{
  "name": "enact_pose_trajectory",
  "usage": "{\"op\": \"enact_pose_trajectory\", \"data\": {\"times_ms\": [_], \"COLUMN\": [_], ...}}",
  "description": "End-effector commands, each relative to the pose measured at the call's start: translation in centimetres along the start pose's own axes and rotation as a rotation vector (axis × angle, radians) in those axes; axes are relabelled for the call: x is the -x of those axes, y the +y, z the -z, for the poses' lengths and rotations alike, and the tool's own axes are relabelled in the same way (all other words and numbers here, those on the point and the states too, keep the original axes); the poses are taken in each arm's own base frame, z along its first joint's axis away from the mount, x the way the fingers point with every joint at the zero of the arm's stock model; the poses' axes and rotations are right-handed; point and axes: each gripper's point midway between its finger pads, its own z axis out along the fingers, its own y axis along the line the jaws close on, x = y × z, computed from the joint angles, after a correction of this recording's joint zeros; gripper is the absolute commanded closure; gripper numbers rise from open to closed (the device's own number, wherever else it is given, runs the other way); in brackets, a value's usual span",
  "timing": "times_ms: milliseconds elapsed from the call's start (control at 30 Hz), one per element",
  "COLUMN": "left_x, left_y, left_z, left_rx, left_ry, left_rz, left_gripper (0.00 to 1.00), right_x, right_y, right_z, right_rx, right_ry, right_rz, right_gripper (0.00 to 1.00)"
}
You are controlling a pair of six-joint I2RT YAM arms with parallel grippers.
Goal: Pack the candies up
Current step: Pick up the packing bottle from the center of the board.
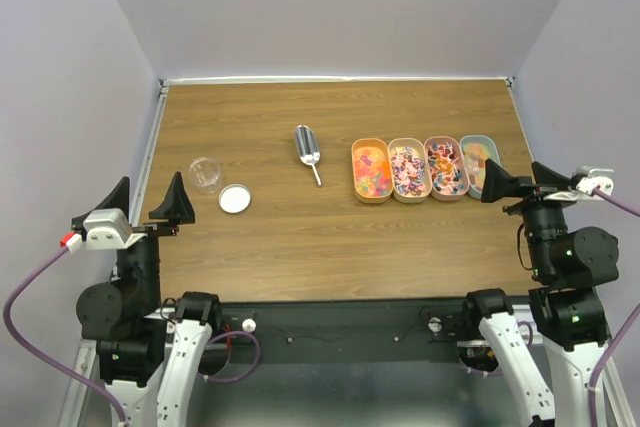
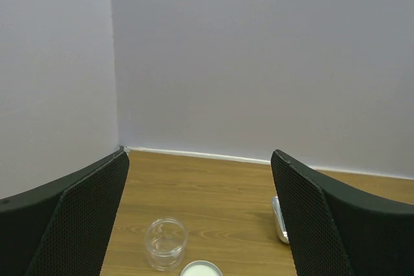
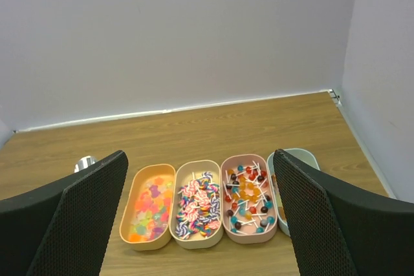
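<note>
At the near edge of the desk [image 1: 300,247] both arms are held high and drawn back, presumably so that the work area is left uncovered; the left fingers [image 1: 176,203] are spread wide and nothing is held between them; the right fingers [image 1: 497,183] are likewise spread wide and empty.

Just beyond the left fingers a white lid [image 1: 235,198] is laid flat; a clear jar [image 1: 204,174] is stood upright just beside it, open at the top. The jar appears empty and is judged to be the container to be filled; no packing is judged to have begun.

In front of the right fingers four oblong trays [image 1: 410,169] are set side by side, touching; the candies [image 1: 371,169] are held in them, sorted by kind. In the top view the rightmost tray is partly hidden by a right finger.

Between jar and trays, slightly farther back, a metal scoop [image 1: 308,150] is laid with its handle towards the near edge, well apart from both; this is judged to favour a grasp from the near side. Nothing is seen between scoop and trays; lid and jar are close together, so the lid could be knocked.
</note>
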Motion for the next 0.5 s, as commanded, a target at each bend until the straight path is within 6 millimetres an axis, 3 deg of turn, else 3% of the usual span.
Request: {"op": "enact_pose_trajectory", "data": {"times_ms": [0,200,300,467], "left_x": [-0.7,-2.0,-3.8,-9.4], "left_y": [0.0,-1.0,-1.3,-1.7], "left_z": [-0.4,-2.3,-4.1,-7.7], "left_rx": [-0.001,-0.041,-0.037,-0.004], "left_ry": [0.022,0.05,0.104,0.276], "left_rz": [-0.005,0.006,0.024,0.088], "left_gripper": [0.01,0.01,0.01,0.01], "right_x": [-0.7,-2.6,-4.0,-5.2], "right_y": [0.0,1.4,2.6,3.0], "right_z": [0.0,-0.2,-0.1,-0.1], "right_rx": [0.006,0.069,0.13,0.156], "right_ry": [0.034,0.088,0.128,0.159], "right_rz": [0.022,-0.057,-0.092,-0.098], "right_gripper": [0.0,0.0,0.0,0.0]}}
